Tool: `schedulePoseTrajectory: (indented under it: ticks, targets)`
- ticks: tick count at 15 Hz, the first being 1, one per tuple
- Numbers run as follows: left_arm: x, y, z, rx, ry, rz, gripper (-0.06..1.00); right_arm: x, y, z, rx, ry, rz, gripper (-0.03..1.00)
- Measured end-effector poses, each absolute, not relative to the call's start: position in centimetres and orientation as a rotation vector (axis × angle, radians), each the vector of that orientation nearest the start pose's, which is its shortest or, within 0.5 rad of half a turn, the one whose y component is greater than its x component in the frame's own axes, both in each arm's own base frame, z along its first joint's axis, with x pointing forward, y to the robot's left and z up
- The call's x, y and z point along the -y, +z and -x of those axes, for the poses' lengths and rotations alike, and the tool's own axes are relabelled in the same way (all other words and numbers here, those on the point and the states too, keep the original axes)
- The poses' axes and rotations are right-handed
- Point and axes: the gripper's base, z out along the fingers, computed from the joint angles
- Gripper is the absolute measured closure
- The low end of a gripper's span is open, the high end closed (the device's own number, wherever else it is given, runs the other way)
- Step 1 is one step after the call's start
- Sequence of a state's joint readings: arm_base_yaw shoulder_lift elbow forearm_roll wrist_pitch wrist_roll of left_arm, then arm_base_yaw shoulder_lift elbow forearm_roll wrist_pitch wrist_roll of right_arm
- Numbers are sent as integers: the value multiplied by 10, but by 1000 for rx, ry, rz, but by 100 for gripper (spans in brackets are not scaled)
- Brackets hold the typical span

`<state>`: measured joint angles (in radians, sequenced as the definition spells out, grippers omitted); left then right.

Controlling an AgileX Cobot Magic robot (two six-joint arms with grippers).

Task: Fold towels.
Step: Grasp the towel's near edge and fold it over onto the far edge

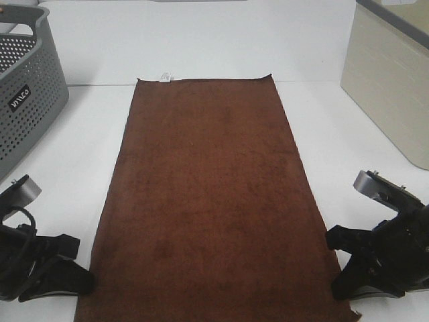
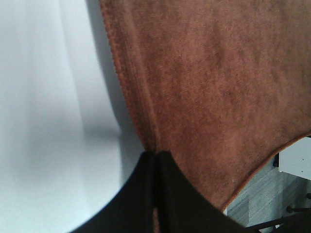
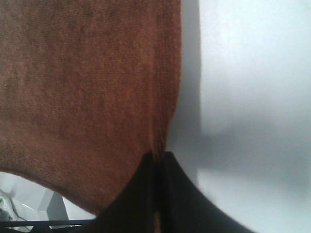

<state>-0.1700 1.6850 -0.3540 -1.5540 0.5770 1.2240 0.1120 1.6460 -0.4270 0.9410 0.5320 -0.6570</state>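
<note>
A dark reddish-brown towel (image 1: 208, 194) lies flat on the white table (image 1: 348, 134), its long side running away from me. A small white tag (image 1: 165, 77) sits at its far short edge. My left gripper (image 1: 84, 272) is at the towel's near left corner. In the left wrist view its black fingers (image 2: 141, 194) are closed together with the towel's hem (image 2: 146, 121) pinched between them. My right gripper (image 1: 335, 265) is at the near right corner. In the right wrist view its fingers (image 3: 175, 194) are closed on the hem (image 3: 167, 111) the same way.
A grey perforated basket (image 1: 27, 94) stands at the back left. A beige bin (image 1: 389, 80) stands at the back right. The towel's near edge reaches the table's front edge, and the floor (image 2: 272, 199) shows beyond it.
</note>
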Motion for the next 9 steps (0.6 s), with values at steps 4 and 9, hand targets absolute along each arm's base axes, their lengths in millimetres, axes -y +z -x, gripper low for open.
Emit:
schedulePoseTrajectory:
  ticks: [4,9]
  targets:
    - [84,99,-183,-2827,-969,97,94,-60,108,-194,-2992,673,-116,97]
    - [89,114,-214,-2731,-989,137,94,-64,134,-238,-2837,658,-57,97]
